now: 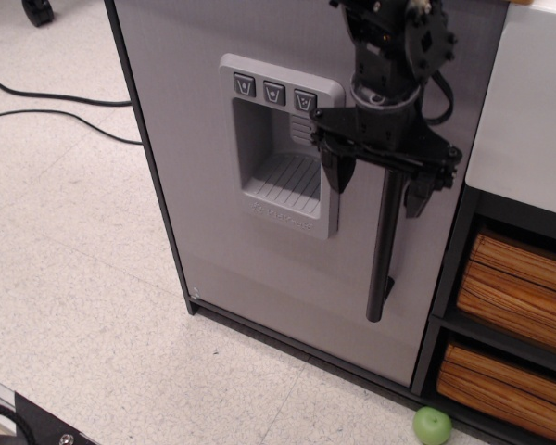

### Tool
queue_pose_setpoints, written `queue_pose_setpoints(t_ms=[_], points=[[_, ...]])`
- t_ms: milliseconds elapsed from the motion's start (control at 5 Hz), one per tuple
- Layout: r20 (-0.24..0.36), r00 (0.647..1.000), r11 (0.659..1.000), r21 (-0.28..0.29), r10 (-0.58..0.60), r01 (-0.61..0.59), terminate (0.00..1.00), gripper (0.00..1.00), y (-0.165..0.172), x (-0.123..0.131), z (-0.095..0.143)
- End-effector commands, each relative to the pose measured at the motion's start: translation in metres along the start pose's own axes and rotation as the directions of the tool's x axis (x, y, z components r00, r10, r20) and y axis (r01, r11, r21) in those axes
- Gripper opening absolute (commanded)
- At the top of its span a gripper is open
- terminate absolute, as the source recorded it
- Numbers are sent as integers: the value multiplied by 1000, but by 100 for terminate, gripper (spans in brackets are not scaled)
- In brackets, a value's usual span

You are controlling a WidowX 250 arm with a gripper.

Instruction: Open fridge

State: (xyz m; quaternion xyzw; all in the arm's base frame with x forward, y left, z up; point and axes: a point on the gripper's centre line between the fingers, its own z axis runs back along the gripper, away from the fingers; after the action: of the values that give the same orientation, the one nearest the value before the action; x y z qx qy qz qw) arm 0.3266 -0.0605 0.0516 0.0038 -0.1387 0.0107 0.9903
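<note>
The fridge [222,250] has a large flat grey door that is shut, with a moulded grey dispenser recess [280,144] carrying three buttons. A black vertical bar handle [383,250] runs down the door's right side. My black gripper [377,190] hangs in front of the top of the handle. Its jaws are open, one finger [338,170] to the left of the bar and the other finger [417,195] to the right. The top end of the handle is hidden behind the gripper. The fingers straddle the bar without closing on it.
A white-topped unit [524,120] with orange wood-slat drawers [514,287] stands right of the fridge. A green ball [432,425] lies on the floor at its foot. Black cables [46,97] run across the speckled floor at the left.
</note>
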Motion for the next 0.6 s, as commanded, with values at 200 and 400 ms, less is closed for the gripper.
queue_pose_setpoints(t_ms=[200,400], points=[[78,997,1000,5,-18,18,0,0,-8,28,1],[102,995,999,24,-24,21,0,0,-12,30,-5]])
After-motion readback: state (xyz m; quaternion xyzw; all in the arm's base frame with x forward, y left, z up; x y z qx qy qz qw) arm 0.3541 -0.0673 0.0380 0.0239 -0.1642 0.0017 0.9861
